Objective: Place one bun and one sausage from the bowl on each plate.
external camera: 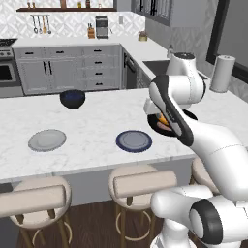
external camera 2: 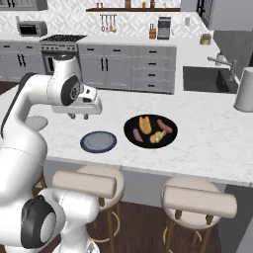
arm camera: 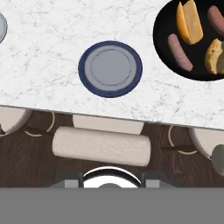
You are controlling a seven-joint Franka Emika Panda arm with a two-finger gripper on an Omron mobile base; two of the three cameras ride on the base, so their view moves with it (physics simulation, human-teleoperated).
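Observation:
The wide black bowl (external camera 2: 168,140) sits on the white marble counter and holds a yellow bun, a cheese wedge and sausages (external camera 2: 165,127). In the hand view the bowl (arm camera: 162,43) is at the top right, with a bun (arm camera: 190,22) and a sausage (arm camera: 180,52) in it. Left of it lies the bare dark blue plate (external camera 2: 98,142) (arm camera: 110,68). The light grey plate (external camera: 47,140) lies farther left, also bare. My gripper (external camera 2: 79,117) hangs shut and holds nothing, high above the counter's near edge, in line with the blue plate. My arm hides most of the bowl (external camera: 190,116) in the left base view.
A smaller deep dark blue bowl (external camera: 72,98) stands at the counter's far side. A paper towel roll (external camera: 222,72) stands at the right near the sink (external camera 2: 205,79). Cushioned stools (arm camera: 101,144) line the near edge below the counter.

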